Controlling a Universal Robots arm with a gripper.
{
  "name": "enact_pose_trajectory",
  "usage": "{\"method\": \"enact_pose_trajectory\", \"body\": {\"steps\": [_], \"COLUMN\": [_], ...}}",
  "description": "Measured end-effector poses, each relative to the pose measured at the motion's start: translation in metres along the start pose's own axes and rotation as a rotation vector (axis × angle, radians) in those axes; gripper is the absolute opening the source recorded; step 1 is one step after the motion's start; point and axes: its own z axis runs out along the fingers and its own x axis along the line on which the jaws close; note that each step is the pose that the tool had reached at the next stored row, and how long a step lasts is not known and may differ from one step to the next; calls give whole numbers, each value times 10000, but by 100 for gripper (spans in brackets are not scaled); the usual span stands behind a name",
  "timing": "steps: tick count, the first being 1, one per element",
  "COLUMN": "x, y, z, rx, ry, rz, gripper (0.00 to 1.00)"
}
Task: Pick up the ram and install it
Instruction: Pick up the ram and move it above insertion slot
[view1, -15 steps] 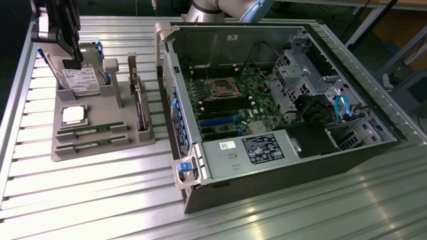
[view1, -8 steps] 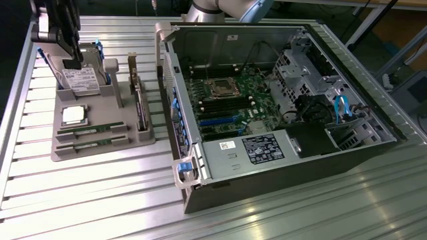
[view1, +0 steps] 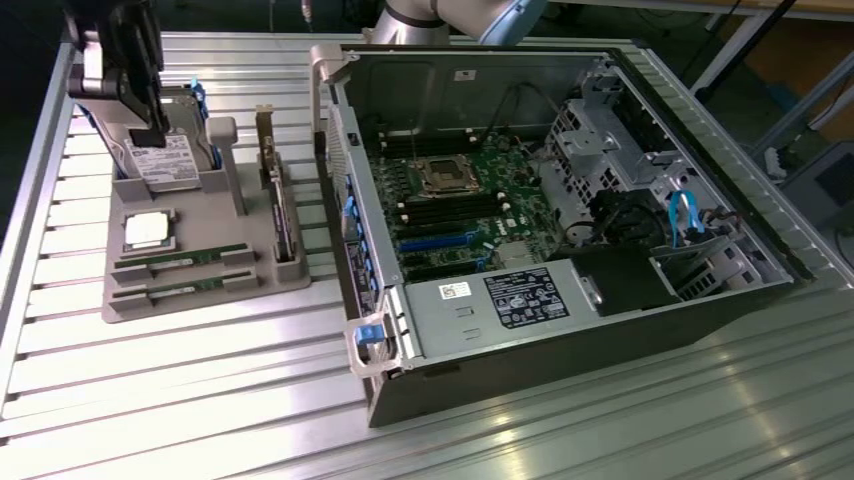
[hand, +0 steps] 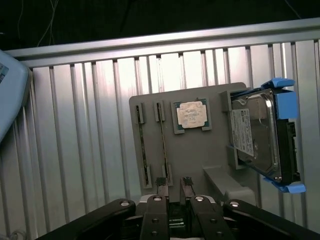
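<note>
Grey plastic tray (view1: 220, 230) sits on the exterior view's left side of the shiny metal table (view1: 200, 390). At the near end of the tray, two green ram sticks (view1: 180, 260) stand on edge in their slots, side by side. Just behind them is a square silver chip (view1: 147, 230). Farther back, a hard drive (view1: 167, 160) with blue clips stands in its holder. The gripper (hand: 174, 184) hangs up above this far end of the tray. Its fingers are spread apart, with nothing between them, and it is not touching the ram sticks. A bigger green card (view1: 278, 215) stands on the tray's right edge. To the exterior view's right, the big computer case (view1: 694, 290) lies open, and its green board (view1: 454, 200) shows inside.
</note>
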Motion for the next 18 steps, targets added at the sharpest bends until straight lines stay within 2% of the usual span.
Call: {"method": "enact_pose_trajectory", "body": {"steps": [3,6,15,18], "x": [-2,-6,-12,-16], "y": [3,7,14,19], "z": [54,163,349,459], "rx": [6,14,25,32], "ry": [-1,-2,-2,-1], "rz": [-3,-12,-46,-78], "gripper": [24,24,24,24]}}
